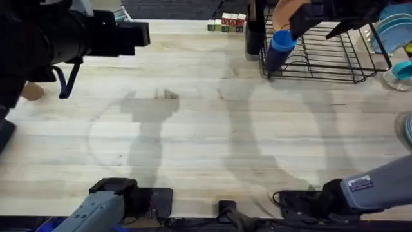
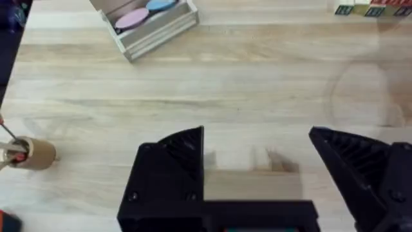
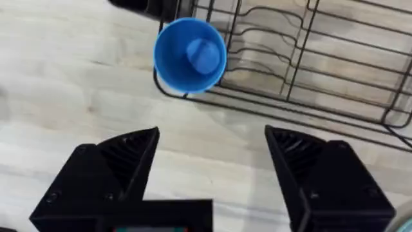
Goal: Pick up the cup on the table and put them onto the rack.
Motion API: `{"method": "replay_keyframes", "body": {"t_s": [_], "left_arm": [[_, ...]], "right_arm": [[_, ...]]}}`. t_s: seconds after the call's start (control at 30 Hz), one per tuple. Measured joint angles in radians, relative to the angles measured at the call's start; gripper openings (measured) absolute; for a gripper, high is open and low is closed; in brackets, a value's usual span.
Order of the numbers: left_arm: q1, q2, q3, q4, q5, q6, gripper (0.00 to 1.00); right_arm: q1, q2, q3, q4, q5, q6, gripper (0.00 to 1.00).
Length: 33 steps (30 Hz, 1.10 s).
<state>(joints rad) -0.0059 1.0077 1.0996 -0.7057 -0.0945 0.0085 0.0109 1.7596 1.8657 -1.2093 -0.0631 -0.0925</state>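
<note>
A blue cup (image 1: 280,44) (image 3: 190,55) stands mouth-up at the near-left corner of the black wire rack (image 1: 322,58) (image 3: 302,71), and the rack's rim wire curves round its base. My right gripper (image 3: 212,132) hovers open just short of the cup, apart from it, with nothing between its fingers. In the overhead view the right arm (image 1: 322,14) is dark above the rack. My left gripper (image 2: 257,138) is open over the bare wooden table (image 1: 206,122), holding nothing. Its arm (image 1: 77,35) looms large and blurred at the upper left.
A grey tray (image 2: 151,26) with pink and blue discs sits at the table's far edge, with small toy blocks (image 1: 226,23) beside it. A small tan cylinder (image 2: 35,153) stands at the left. Pale blue plates (image 1: 393,29) and a teal cup (image 1: 402,69) are right of the rack.
</note>
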Motion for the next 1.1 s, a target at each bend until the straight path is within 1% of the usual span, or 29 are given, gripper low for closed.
{"method": "replay_keyframes", "body": {"t_s": [0.13,0.3,0.43,0.5,0.57,0.8,0.9,1.0,1.1], "left_arm": [[0.000,0.000,0.000,0.036,0.000,0.000,0.993],[0.000,0.000,0.000,0.041,0.000,0.000,0.993],[0.000,0.000,0.000,0.041,0.000,0.000,0.993],[0.000,0.000,0.000,0.041,0.000,0.000,0.993],[0.000,0.000,0.000,0.041,0.000,0.000,0.993],[0.000,-0.001,0.000,0.031,0.000,0.000,0.993],[0.000,-0.013,0.000,0.020,0.000,0.000,0.993],[0.000,-0.041,0.000,0.008,0.000,0.000,0.993],[0.000,-0.075,0.000,0.001,0.000,0.000,0.993]], "right_arm": [[0.000,-0.052,0.004,-0.030,0.000,-0.005,0.996],[0.000,-0.131,0.005,-0.055,0.000,-0.020,0.996],[0.000,-0.207,0.002,-0.051,0.000,-0.024,0.997],[0.000,-0.263,-0.028,-0.028,0.000,-0.028,0.997],[0.000,-0.333,-0.093,-0.001,0.004,-0.036,0.997],[0.000,-0.585,-0.431,0.128,0.046,-0.048,0.997],[0.000,-0.670,-0.545,0.184,0.068,-0.046,0.997],[0.000,-0.721,-0.615,0.228,0.086,-0.028,0.997],[0.000,-0.730,-0.644,0.241,0.097,0.000,0.997]]}}
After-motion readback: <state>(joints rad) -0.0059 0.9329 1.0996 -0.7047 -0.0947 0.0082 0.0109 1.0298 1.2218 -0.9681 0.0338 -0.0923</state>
